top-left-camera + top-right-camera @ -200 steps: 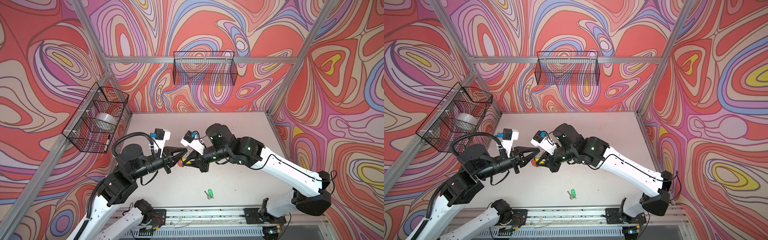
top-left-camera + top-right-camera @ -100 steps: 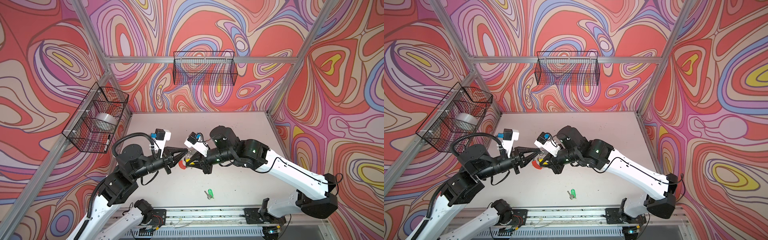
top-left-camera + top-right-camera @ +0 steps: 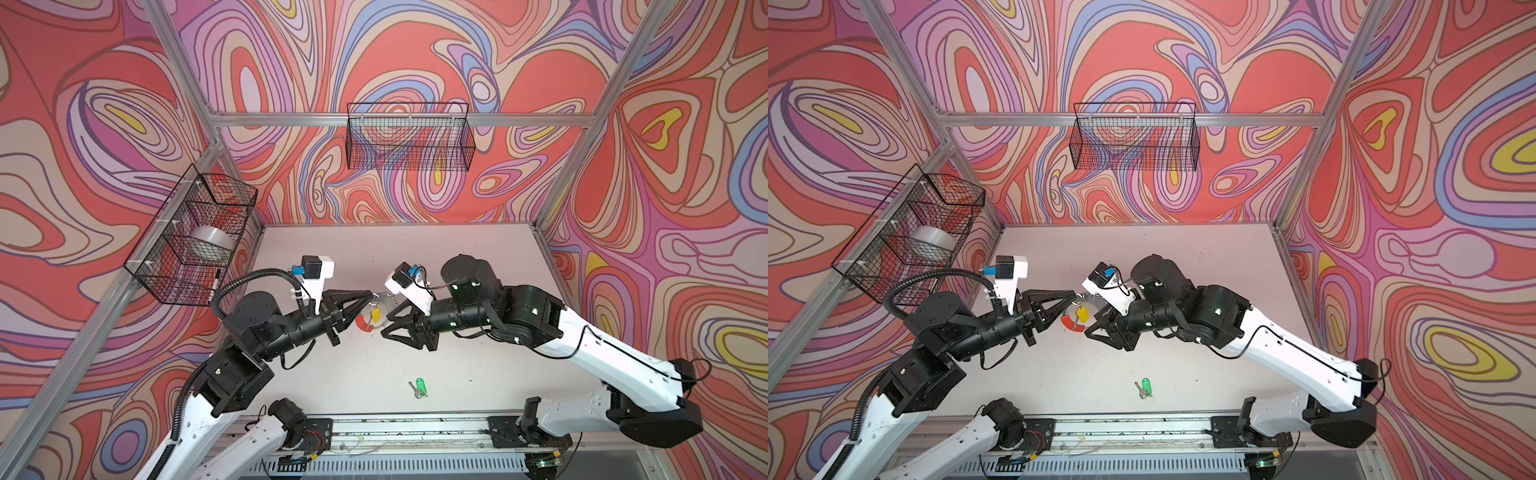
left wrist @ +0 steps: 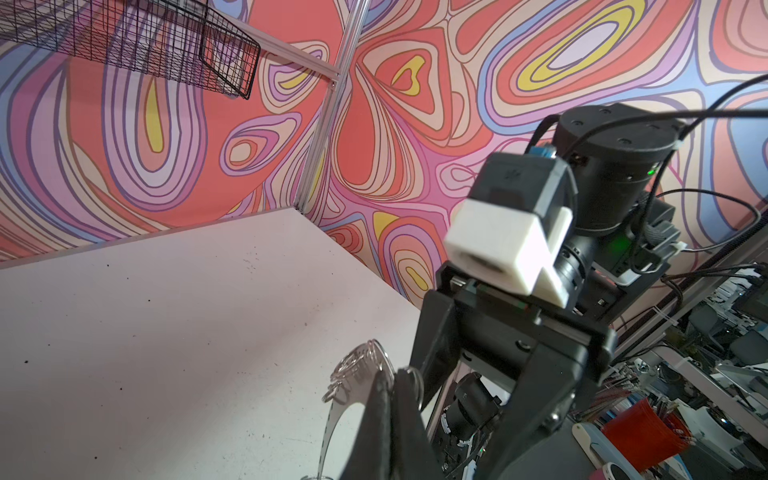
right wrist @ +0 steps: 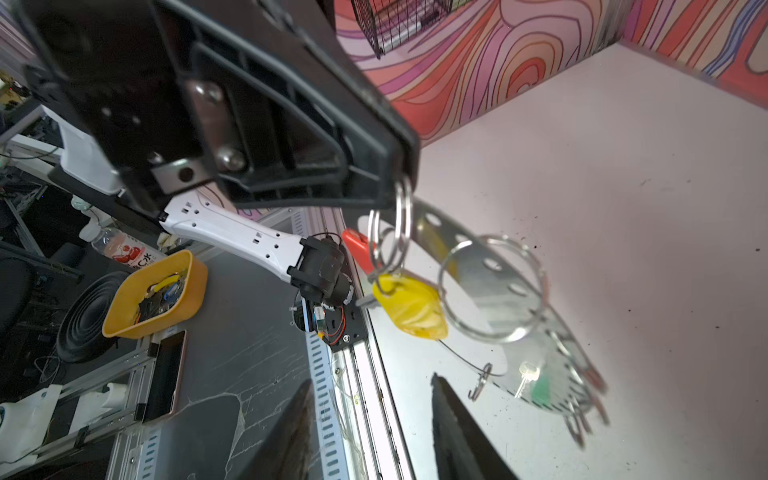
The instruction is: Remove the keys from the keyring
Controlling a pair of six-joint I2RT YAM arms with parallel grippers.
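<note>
Above the table, left claw [image 3: 370,296] clamps the keyring [image 3: 384,300]; right claw [image 5: 370,415] gapes, empty.

The keyring [image 5: 490,274] is a flat grey ring with holes, a red curved segment [image 3: 363,325] and small silver split rings on its edge; it hangs above the desk [image 3: 374,249] by one split ring [image 5: 402,216]. The yellow-tagged key [image 5: 409,307] hangs on it. The green-tagged key [image 3: 419,387] lies apart on the desk, near the front edge
</note>
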